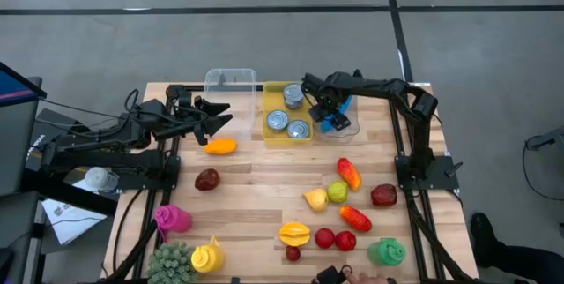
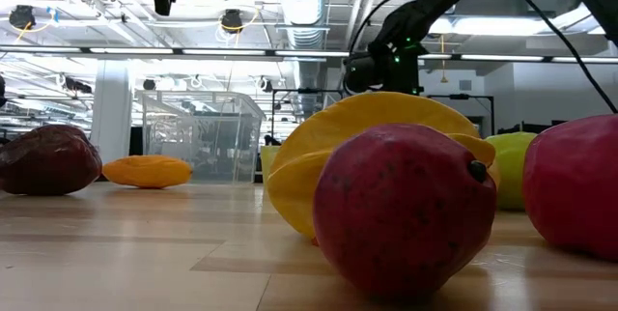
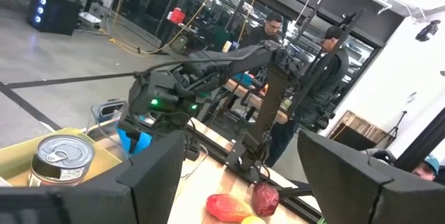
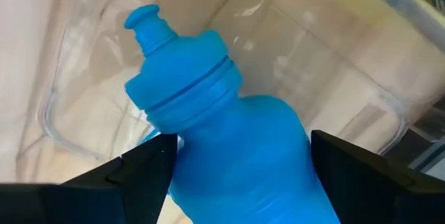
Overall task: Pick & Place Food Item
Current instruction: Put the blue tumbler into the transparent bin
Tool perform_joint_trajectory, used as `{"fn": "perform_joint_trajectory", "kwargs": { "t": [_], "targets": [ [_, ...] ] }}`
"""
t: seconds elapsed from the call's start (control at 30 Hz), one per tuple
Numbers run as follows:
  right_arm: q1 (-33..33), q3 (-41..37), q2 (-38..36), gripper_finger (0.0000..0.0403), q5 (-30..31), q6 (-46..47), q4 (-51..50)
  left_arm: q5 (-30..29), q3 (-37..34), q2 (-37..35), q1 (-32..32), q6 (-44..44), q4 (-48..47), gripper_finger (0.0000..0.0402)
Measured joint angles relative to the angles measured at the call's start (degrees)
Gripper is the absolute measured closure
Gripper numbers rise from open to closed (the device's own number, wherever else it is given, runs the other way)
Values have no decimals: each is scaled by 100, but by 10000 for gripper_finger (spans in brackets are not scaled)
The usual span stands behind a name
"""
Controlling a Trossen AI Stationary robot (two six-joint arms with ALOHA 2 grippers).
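A blue plastic bottle (image 4: 229, 133) with a ribbed cap sits between the fingers of my right gripper (image 4: 243, 165). The gripper is shut on it, over a clear plastic container (image 1: 350, 123) at the table's far edge. This container stands just right of a yellow bin (image 1: 268, 115) with three tin cans. The right arm (image 3: 208, 67) and the bottle (image 3: 133, 140) also show in the left wrist view. My left gripper (image 1: 225, 114) stands open and level above the table's far left, holding nothing. My right gripper pinches the bottle's body (image 4: 198, 165), just behind the cap's shoulder, between its two fingers. The fingers come from above and point down. The bottle is held on its side inside the clear container; I cannot tell whether it touches the floor.
A second clear container (image 1: 231, 81) stands at the far edge, left of the yellow bin. Toy foods lie about the table: an orange mango (image 1: 220, 146), a dark red fruit (image 1: 207, 179), a red pepper (image 1: 349, 172), a yellow starfruit (image 1: 294, 232). Two people (image 3: 306, 71) stand beyond the table.
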Motion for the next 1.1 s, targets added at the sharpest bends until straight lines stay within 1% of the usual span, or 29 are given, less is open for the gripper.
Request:
{"fn": "perform_joint_trajectory", "kwargs": {
  "t": [0.1, 0.37, 0.47, 0.57, 0.63, 0.77, 0.97, 1.1],
  "targets": [
    [50, -11, 6, 96, 15, 109, 91, 0, 0, 0, 0, -2, 0, 128],
    [52, -13, -11, 149, 10, 229, 102, -2, 0, 0, 0, -4, 0, 128],
    [97, 14, -14, 160, 110, 274, 23, -2, 0, 0, 0, -4, 0, 128],
    [97, 151, -24, 165, 16, 443, -206, -2, 0, 0, 0, -4, 0, 128],
    [77, 327, -24, 167, -118, 606, -377, -2, 0, -1, -2, -4, -2, 128],
    [-11, 768, -28, 169, -618, 974, -801, -2, 0, 0, -2, -4, -2, 128],
    [-70, 1455, -35, 169, -981, 1299, -1365, -3, 0, -1, 0, 1, 0, 128],
    [-101, 1962, -42, 169, -1328, 1572, -1651, -32, 0, 0, 0, 6, 0, 128]
  ]
}}
